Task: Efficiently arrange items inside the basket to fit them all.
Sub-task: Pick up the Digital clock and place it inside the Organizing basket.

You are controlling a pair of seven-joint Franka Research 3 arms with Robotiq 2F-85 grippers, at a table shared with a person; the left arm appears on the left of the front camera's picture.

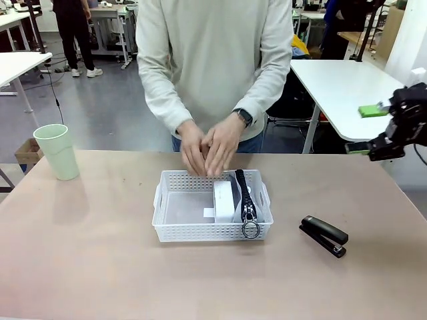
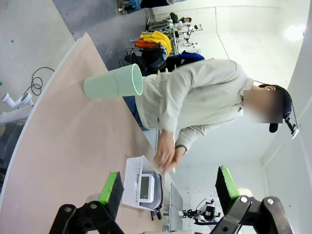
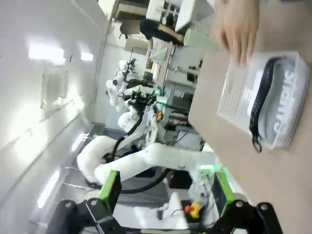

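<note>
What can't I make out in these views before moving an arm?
- Front view: the person's hands cover part of the far rim of the shallow white perforated plastic basket.
- Right wrist view: motion blur smears the basket's contents.
- Left wrist view: basket too small for detail.

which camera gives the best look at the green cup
The left wrist view: the pale green cup is large, sharp and whole. The front view shows it whole but smaller, left of the basket. The right wrist view gives a blurred sliver past the person's hand.
</note>
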